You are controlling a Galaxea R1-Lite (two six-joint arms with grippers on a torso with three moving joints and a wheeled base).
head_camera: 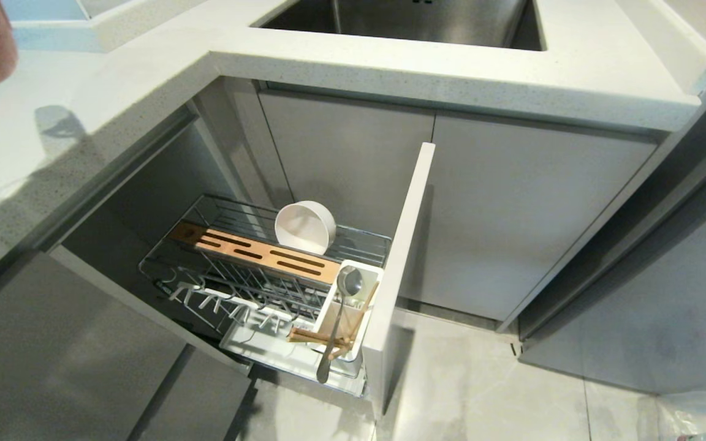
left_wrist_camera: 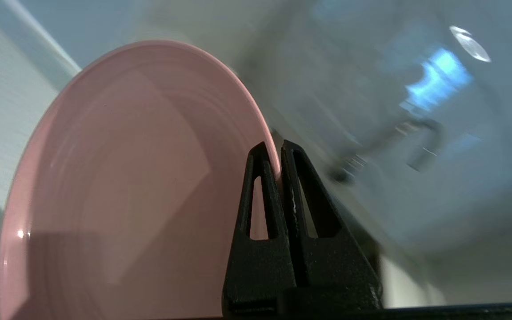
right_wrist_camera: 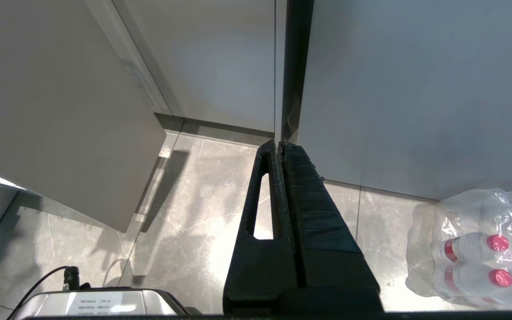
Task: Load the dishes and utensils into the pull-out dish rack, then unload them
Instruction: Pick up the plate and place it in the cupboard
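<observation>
The head view looks steeply down from above the tabletop (head_camera: 390, 67) onto the pull-out dish rack (head_camera: 255, 269). The left wrist view sits very close behind its end effector (left_wrist_camera: 278, 153), filled by a pink dish (left_wrist_camera: 127, 178) also edging the head view. The right wrist view faces down along its end effector (right_wrist_camera: 280, 149) toward the floor (right_wrist_camera: 194, 222) and cabinet fronts (right_wrist_camera: 407, 89).

**Pink dish, black grippers, pale kitchen**

A plain pink plate (left_wrist_camera: 127, 178) sits clamped at its rim between the black jaws of the left gripper (left_wrist_camera: 279, 149). The rack (head_camera: 267, 269) is chrome with an orange-wood strip (head_camera: 255, 250); its bowl (head_camera: 305, 228) is cream-white. The bench (head_camera: 451, 67) is speckled off-white, the floor (right_wrist_camera: 194, 213) marbled grey. Bottle caps (right_wrist_camera: 496, 242) beside the right gripper (right_wrist_camera: 280, 146) are red.
</observation>
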